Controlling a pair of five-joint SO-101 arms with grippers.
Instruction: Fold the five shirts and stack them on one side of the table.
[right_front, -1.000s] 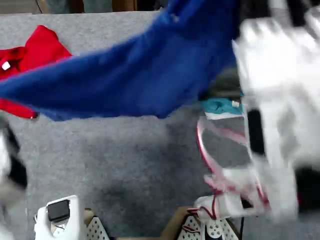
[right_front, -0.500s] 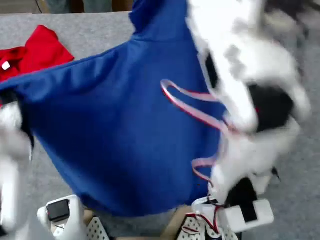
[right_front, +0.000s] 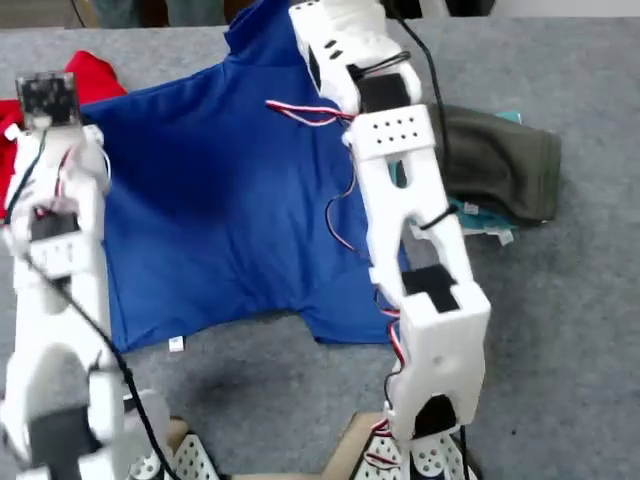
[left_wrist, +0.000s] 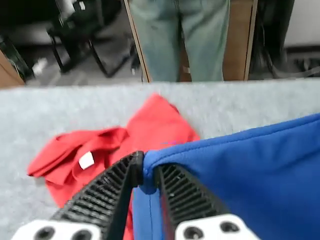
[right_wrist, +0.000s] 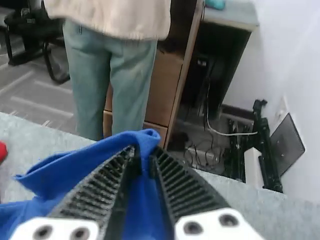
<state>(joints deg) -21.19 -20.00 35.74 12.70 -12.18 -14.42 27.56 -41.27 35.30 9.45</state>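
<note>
Pinching an edge of the blue shirt (right_front: 220, 220), the left claw (left_wrist: 145, 169) is holding tight. The right claw (right_wrist: 141, 151) is gripping another edge. The shirt is spreading over the desk (right_front: 570, 330) between both claws. A red shirt (left_wrist: 150, 130) is lying just past the left claw.

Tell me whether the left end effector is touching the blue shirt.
Touching. The left wrist view shows the left end effector clamped on the edge of the blue shirt, with cloth pinched inside it.

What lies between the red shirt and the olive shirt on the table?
In the high view, the blue shirt lies spread out between the red shirt and the olive shirt.
</note>
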